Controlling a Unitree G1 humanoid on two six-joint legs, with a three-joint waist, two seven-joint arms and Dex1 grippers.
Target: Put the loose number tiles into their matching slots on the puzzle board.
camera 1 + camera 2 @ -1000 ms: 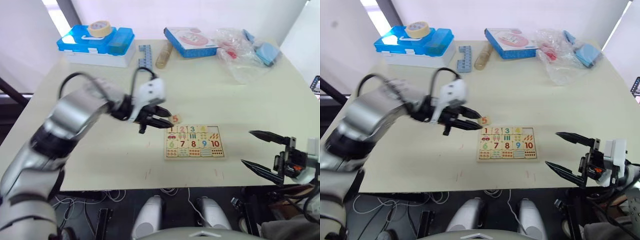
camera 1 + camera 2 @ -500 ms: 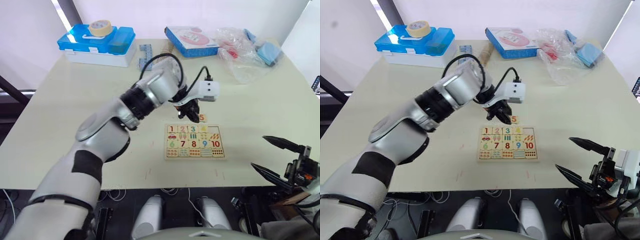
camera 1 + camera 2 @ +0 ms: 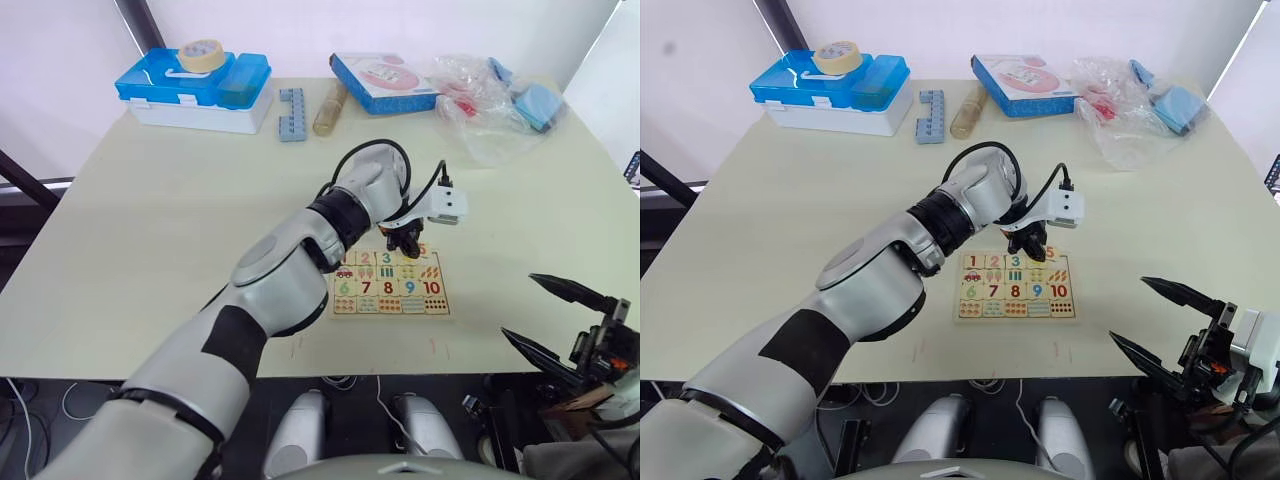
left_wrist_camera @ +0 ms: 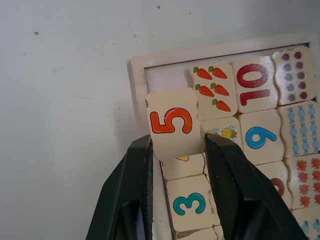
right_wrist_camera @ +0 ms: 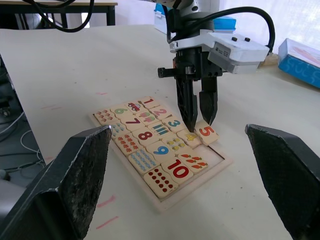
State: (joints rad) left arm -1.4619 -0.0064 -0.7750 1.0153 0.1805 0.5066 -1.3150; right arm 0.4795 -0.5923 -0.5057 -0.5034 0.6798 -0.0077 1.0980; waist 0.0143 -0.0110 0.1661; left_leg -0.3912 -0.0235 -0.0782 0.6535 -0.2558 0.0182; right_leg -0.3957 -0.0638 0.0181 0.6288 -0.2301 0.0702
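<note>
Left gripper (image 4: pixel 175 150) pinching number-5 tile (image 4: pixel 171 121) between black fingers, tile tilted over top-right corner of puzzle board (image 3: pixel 389 310). Board flat on worktop (image 3: pixel 150 250) near front edge, remaining slots filled; open corner slot beneath tile. Right gripper (image 3: pixel 555 318) spread wide, well apart from board, above worktop's front-right corner.

Blue case (image 3: pixel 190 88) with tape roll (image 3: pixel 200 55), brick strip (image 3: pixel 291 100), plastic bag (image 3: pixel 490 105)

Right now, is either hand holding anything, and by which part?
The left hand grips the small pale-wood tile with a red 5 by two opposite side edges. The right hand is open, holding nothing.
</note>
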